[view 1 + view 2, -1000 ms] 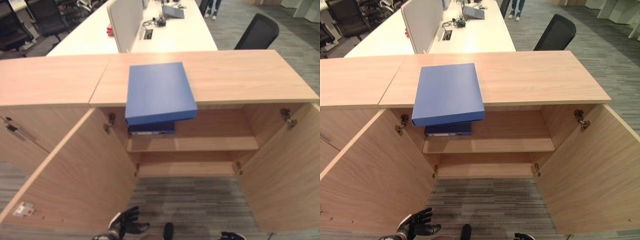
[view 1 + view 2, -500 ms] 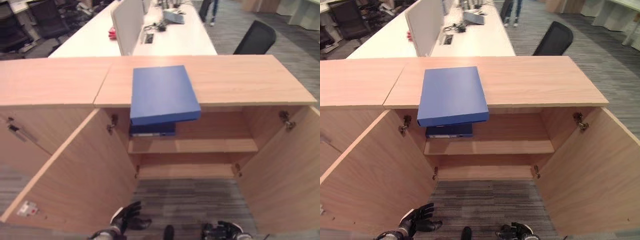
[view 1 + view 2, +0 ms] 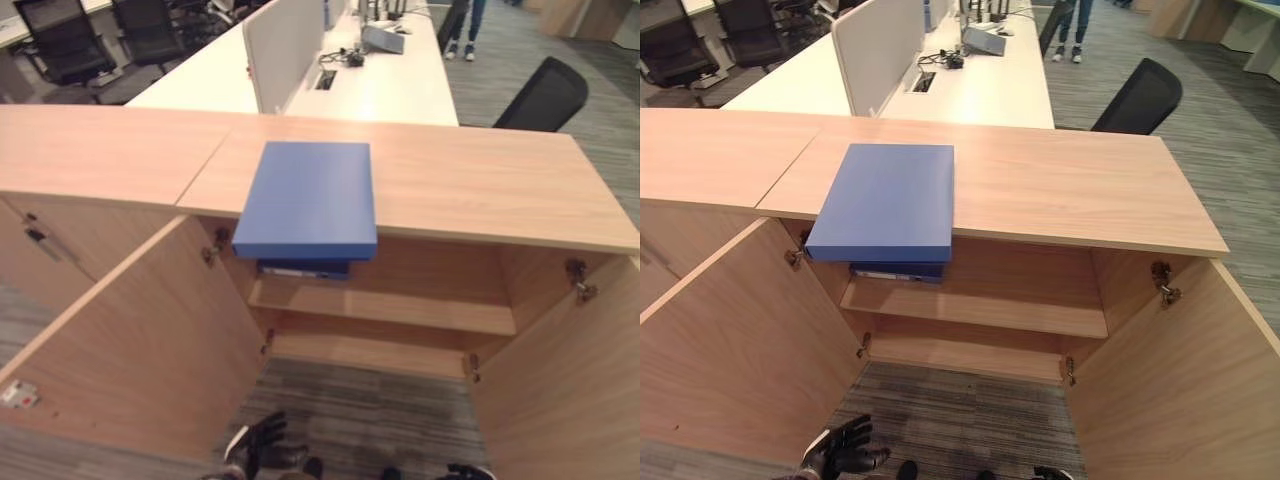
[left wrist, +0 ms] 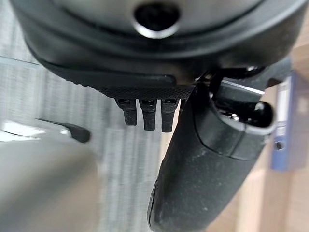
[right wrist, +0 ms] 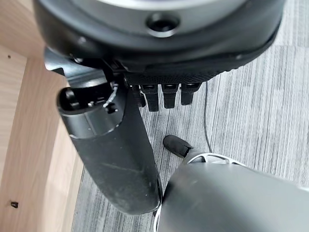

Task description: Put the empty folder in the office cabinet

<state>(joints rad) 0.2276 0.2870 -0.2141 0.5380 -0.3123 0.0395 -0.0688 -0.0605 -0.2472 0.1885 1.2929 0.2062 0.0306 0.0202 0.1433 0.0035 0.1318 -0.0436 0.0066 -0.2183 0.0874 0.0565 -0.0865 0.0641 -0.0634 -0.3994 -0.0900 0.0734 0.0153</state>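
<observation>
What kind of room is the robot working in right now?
Most likely an open-plan office: long white desks with a divider screen, black office chairs, and a low wooden cabinet with a blue folder on top.

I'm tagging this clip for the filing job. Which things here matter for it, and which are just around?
For the job:
- blue folder lying on the cabinet top, overhanging its front edge
- open office cabinet, both doors swung out
- left hand, in front of the cabinet, open, holding nothing

Just around:
- second blue binder already on the upper shelf
- white desk
- black chair
</observation>
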